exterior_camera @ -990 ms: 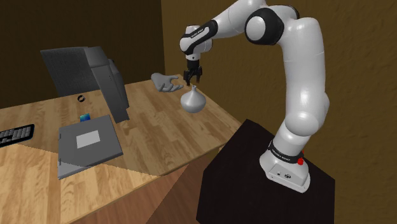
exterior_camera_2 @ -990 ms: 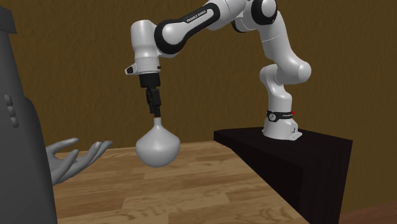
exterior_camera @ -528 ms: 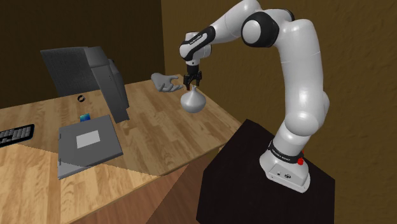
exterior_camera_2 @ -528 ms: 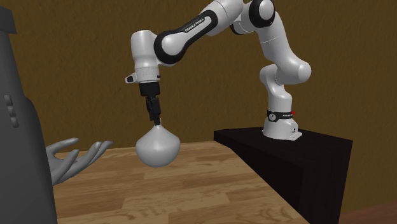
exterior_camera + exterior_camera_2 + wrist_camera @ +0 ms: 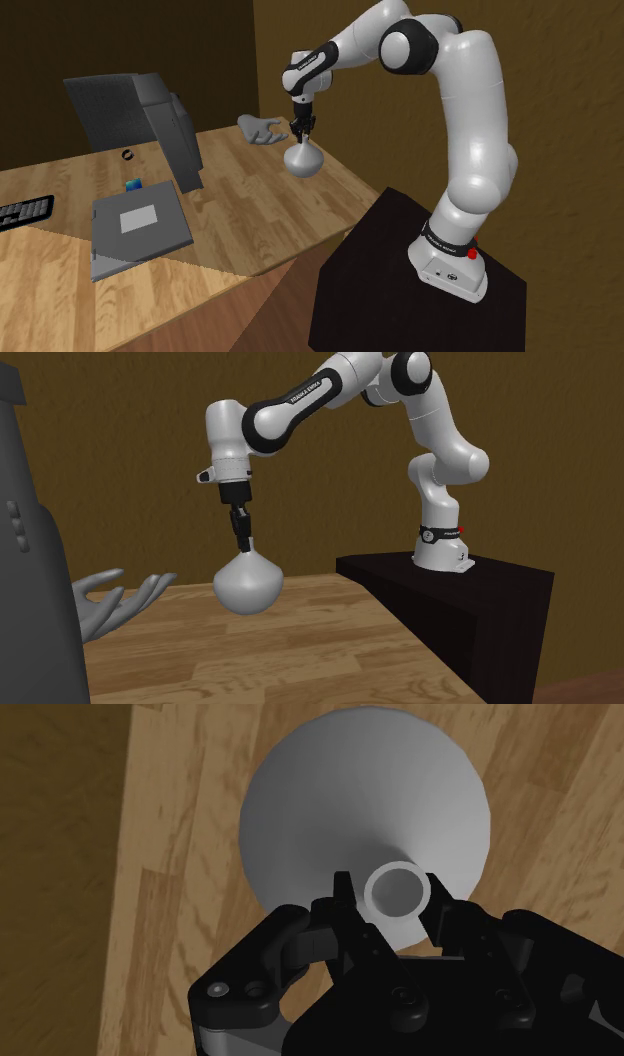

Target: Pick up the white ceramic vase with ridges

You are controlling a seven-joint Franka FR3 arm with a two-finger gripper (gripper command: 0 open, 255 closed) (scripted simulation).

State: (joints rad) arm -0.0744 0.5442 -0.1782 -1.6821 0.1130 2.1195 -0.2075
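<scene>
The all-black two-finger gripper [image 5: 242, 542] points straight down over the light wooden table [image 5: 300, 652]. Its jaws are set narrow, closing around the slim neck of the pale grey, round-bellied vase [image 5: 247, 588]. In the wrist view, one finger [image 5: 343, 894] is on each side of the open rim. The vase stands upright under the gripper, near the table edge that faces the black stand [image 5: 400, 270]. The vase base rests on the wood. A grey hand-shaped figure [image 5: 120, 602] lies on the table just beside the vase, apart from it.
</scene>
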